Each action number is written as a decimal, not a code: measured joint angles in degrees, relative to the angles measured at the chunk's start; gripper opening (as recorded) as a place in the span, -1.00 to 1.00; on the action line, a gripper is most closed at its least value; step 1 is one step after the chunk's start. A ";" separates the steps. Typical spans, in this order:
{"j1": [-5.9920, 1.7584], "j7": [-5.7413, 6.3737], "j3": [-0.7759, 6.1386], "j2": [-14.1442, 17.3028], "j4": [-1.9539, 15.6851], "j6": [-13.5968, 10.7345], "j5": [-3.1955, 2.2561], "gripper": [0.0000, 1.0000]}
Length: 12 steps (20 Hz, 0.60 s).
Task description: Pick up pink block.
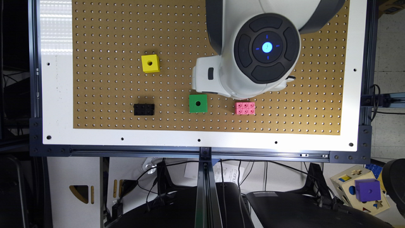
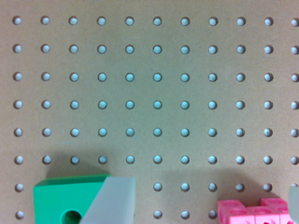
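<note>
Table [image 1: 57, 95]: white top with a brown pegboard [image 1: 110, 38] panel set in it, rows of small holes throughout. Four items rest on the pegboard. Yellow cube [image 1: 150, 63] with a hole, toward the exterior view's left. Below it, black studded brick [image 1: 144, 109]. Green cube [image 1: 198, 103] with a hole near the middle. Pink block [image 1: 245, 108] just to its right, apart from it, studs up.

Pink block [image 1: 245, 108], green cube [image 1: 198, 103], seemingly translucent grey fingers [image 2: 114, 200].
</note>
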 joint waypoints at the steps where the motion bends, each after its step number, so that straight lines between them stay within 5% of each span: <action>1: 0.00 0.00 0.00 0.00 -0.02 -0.01 0.00 1.00; 8: 0.06 0.13 0.92 0.08 0.42 -0.01 0.07 1.00; 12: 0.11 0.43 1.65 0.89 2.10 -0.01 0.07 1.00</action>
